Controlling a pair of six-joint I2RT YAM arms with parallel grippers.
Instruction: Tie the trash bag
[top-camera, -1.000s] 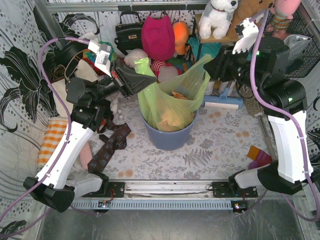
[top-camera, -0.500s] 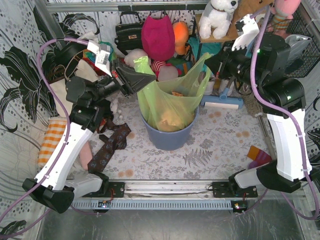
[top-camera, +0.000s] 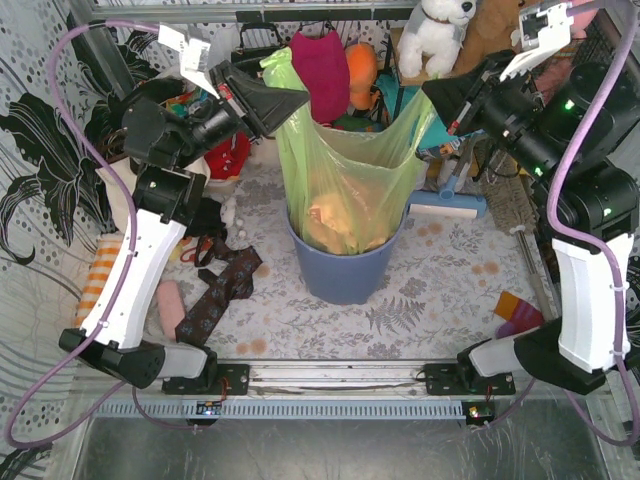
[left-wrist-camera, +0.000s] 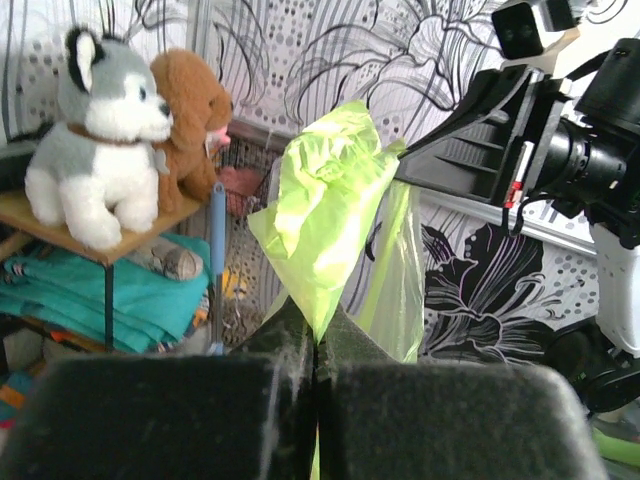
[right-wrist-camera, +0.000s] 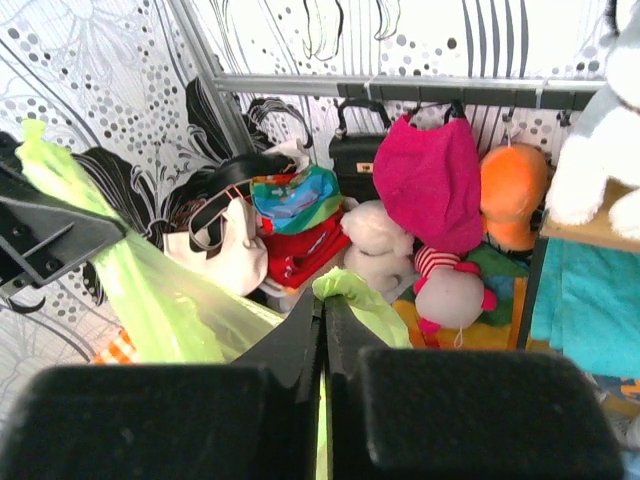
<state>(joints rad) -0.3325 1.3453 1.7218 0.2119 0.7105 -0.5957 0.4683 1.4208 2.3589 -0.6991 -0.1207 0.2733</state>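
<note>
Left gripper, upper left of centre in the top view: jaws pressed together on one corner of the trash bag. In the left wrist view the same gripper pinches a crumpled green tuft of the bag, which stands up above the closed tips. Right gripper, upper right of centre: likewise clamped on the opposite corner. Its wrist view shows the gripper closed, with a small fold of the bag emerging just past the tips. Between the two grippers the bag's mouth is stretched wide, its rim dipping in the middle. The bag's lower body sits inside the blue-grey bin at the centre of the patterned table, and brown paper waste shows through the plastic. A white-and-grey plush dog sits at the top edge of the frame.
</note>
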